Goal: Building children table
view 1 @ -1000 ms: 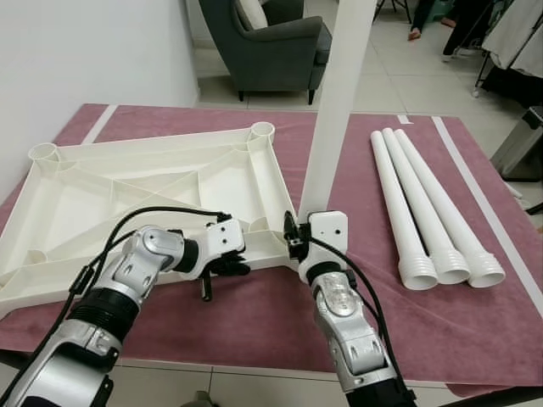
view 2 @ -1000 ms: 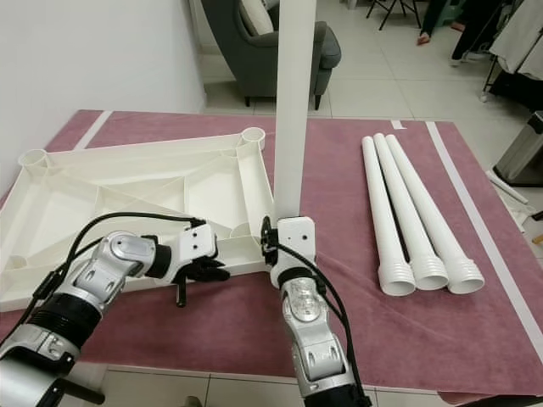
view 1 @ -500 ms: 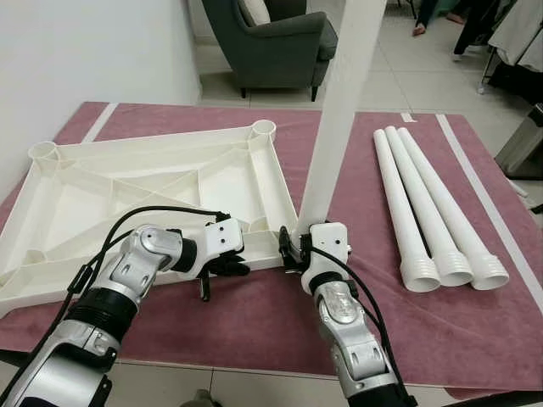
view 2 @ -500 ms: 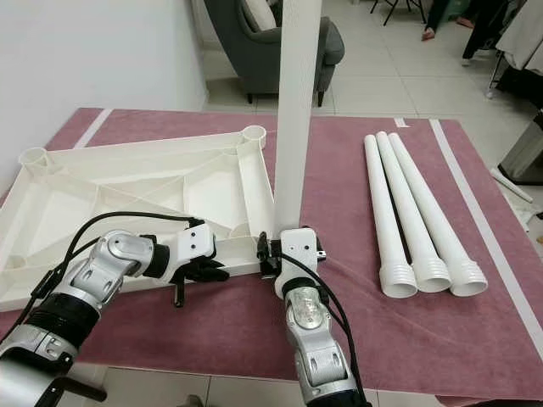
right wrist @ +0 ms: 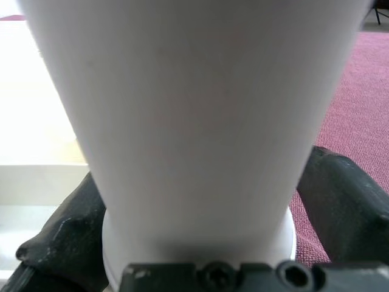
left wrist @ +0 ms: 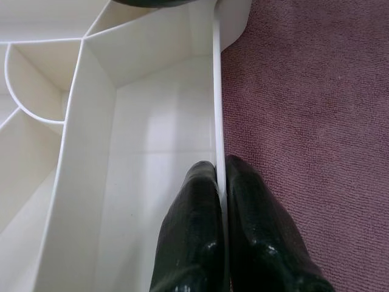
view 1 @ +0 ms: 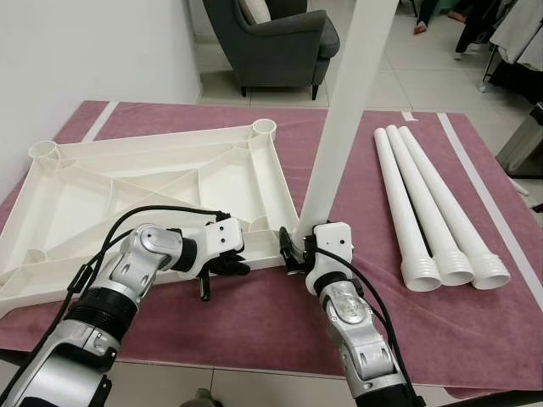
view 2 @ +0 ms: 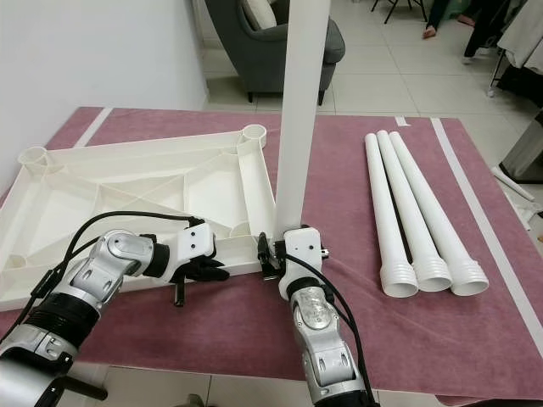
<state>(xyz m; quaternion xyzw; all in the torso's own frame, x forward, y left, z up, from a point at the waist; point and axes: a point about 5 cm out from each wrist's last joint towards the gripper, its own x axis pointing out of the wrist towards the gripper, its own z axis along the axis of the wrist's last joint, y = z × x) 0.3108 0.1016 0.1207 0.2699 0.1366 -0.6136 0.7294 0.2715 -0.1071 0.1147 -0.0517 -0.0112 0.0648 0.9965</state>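
The white tabletop (view 1: 153, 191) lay upside down, ribs up, on the maroon-covered bench (view 1: 280, 314), toward the bench's left side, w/ round leg sockets at its corners. The left arm reached in from the near-left corner, elbow bent, forearm angled across toward the tabletop's near edge. The left gripper (left wrist: 220, 182) pointed along that rim, fingers (left wrist: 194, 213) clenched on the thin white wall, one inside the tray and one on the outer side next to the cloth.

The right arm came up from the bench's near edge, about mid-width, forearm nearly straight ahead, wrist turned up. The right gripper (view 1: 305, 242) sat at the tabletop's near-right corner, fingers (right wrist: 67, 237) grasping a white table leg (view 2: 299, 110) near its lower end, one on either side. The leg stood close to upright, leaning slightly to the right, its base at that corner socket; whether it was seated couldn't be told.

Three more white legs (view 1: 433, 212) lay side by side on the bench's right side, threaded ends toward the near edge. A grey armchair (view 1: 271, 42) stood on the floor beyond the far edge.
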